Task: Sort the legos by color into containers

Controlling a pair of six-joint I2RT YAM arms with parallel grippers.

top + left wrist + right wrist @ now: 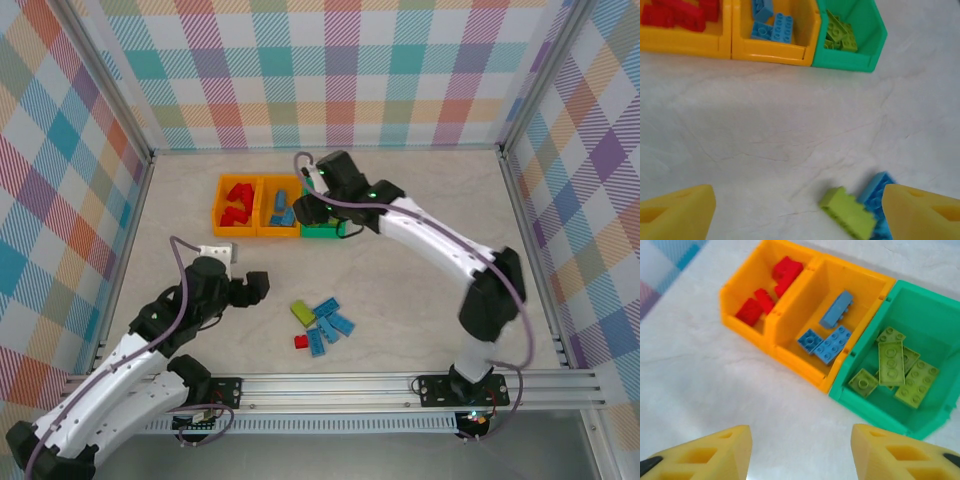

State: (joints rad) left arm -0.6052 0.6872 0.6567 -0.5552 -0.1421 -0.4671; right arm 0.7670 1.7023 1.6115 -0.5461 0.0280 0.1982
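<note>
Several legos (322,325) lie loose on the tabletop (400,300), well apart from the green bin (867,409), on its near side. Our left claw (799,212) gapes wide and empty there, a lime brick (847,214) well below its fingers (675,212), touching a blue brick (875,192); we might pinch both and missort. Our right claw (800,450), half open and empty, hovers just before that bin.

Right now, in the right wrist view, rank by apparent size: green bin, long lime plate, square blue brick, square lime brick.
Largest: green bin
long lime plate
square blue brick and square lime brick, about alike
</note>
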